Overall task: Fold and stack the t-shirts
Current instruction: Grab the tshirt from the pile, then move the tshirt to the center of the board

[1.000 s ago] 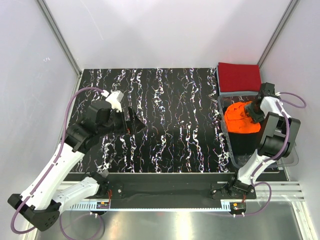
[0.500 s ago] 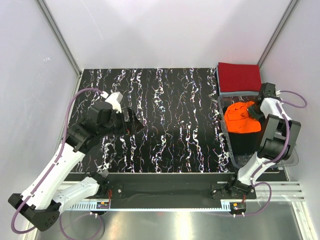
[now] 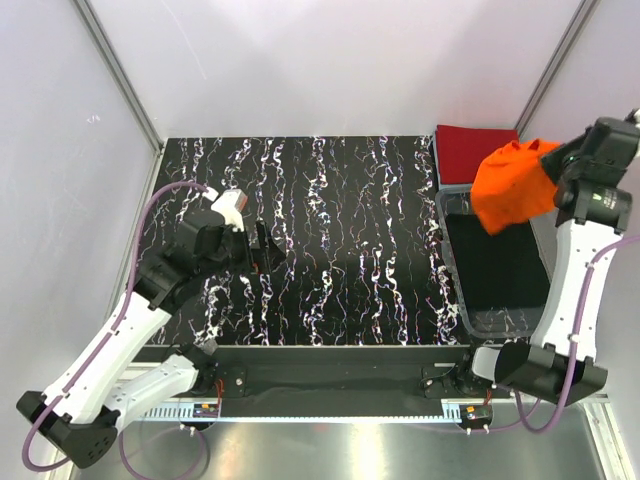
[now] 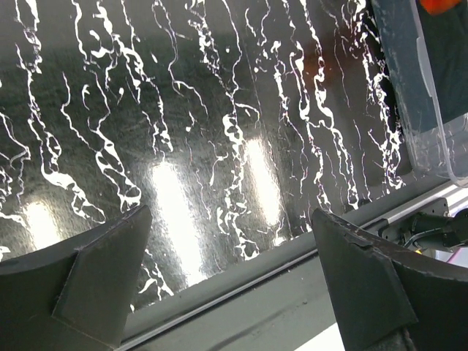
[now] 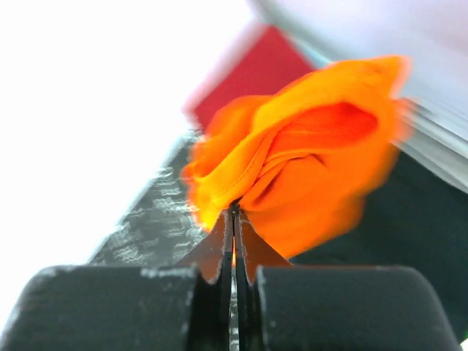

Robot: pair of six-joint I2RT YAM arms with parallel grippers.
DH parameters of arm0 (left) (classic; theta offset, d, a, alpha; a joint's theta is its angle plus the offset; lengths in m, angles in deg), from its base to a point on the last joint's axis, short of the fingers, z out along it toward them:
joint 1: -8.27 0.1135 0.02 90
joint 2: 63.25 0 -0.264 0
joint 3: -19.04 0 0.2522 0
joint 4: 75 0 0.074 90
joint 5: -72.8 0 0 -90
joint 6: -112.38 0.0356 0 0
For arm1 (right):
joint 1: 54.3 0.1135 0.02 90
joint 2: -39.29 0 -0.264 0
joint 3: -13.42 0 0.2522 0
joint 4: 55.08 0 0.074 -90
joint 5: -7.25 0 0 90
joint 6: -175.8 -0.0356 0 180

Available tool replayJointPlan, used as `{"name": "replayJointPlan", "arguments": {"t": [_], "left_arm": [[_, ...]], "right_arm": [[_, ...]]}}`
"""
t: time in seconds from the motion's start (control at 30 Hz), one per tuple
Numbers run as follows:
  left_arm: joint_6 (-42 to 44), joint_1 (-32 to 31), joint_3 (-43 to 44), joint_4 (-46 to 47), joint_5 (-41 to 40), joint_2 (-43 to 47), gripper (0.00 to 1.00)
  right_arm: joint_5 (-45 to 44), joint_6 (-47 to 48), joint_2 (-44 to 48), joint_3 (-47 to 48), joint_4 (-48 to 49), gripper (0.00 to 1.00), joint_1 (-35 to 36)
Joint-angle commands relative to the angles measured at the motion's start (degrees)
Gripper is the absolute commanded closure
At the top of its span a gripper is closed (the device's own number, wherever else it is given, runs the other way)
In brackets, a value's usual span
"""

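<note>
A bright orange t-shirt [image 3: 512,186] hangs bunched in the air above the clear bin [image 3: 463,300] at the right, pinched by my right gripper [image 5: 234,212], whose jaws are shut on a fold of the cloth [image 5: 307,161]. The deep red t-shirt [image 3: 478,152] lies folded flat at the back right corner of the table, behind the bin. My left gripper [image 3: 262,242] hovers open over the left part of the marbled black table [image 3: 340,230], its fingers [image 4: 102,270] wide apart with nothing between them.
The clear plastic bin with a dark bottom stands along the right edge [image 4: 431,124]. White walls with metal posts close in the table on three sides. The table's front rail [image 4: 241,292] runs in front of my left gripper.
My right gripper shut on the orange t-shirt in the bin and lifted it high up and back. The left arm drifted slightly, still open.
</note>
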Motion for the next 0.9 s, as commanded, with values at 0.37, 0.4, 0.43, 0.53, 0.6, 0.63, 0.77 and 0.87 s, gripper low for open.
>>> {"name": "replayJointPlan", "arguments": {"t": [0.37,0.4,0.43,0.53,0.6,0.63,0.77,0.87], "left_arm": [[-1.5,0.0,2.6,3.3,-1.2,5.7,0.02],[-1.5,0.1,2.6,3.2,-0.9,5.9,0.02],[-1.5,0.1,2.9,2.9,-1.1,6.6,0.02],[-1.5,0.1,3.7,1.3,-2.4,7.7,0.02],[-1.8,0.0,4.0,0.4,-3.0,8.1,0.02],[-2.0,0.1,4.2,0.3,-3.0,8.4,0.02],[-2.8,0.2,4.2,-0.5,-3.0,8.8,0.02],[-3.0,0.1,3.5,-1.1,-3.9,8.8,0.02]], "right_arm": [[49.8,-12.8,0.0,26.4,5.6,1.00,7.2],[50.3,-13.6,0.4,24.3,6.8,1.00,8.8],[50.8,-14.1,0.9,23.3,7.8,1.00,9.6],[50.9,-15.5,0.9,20.8,11.0,1.00,12.5],[50.8,-16.4,0.1,20.6,12.4,1.00,14.2],[50.6,-16.6,-0.6,20.4,13.6,1.00,16.5],[49.3,-16.3,-2.4,13.5,15.9,1.00,22.6],[46.4,-12.4,-3.0,1.6,17.6,1.00,28.1]]}}
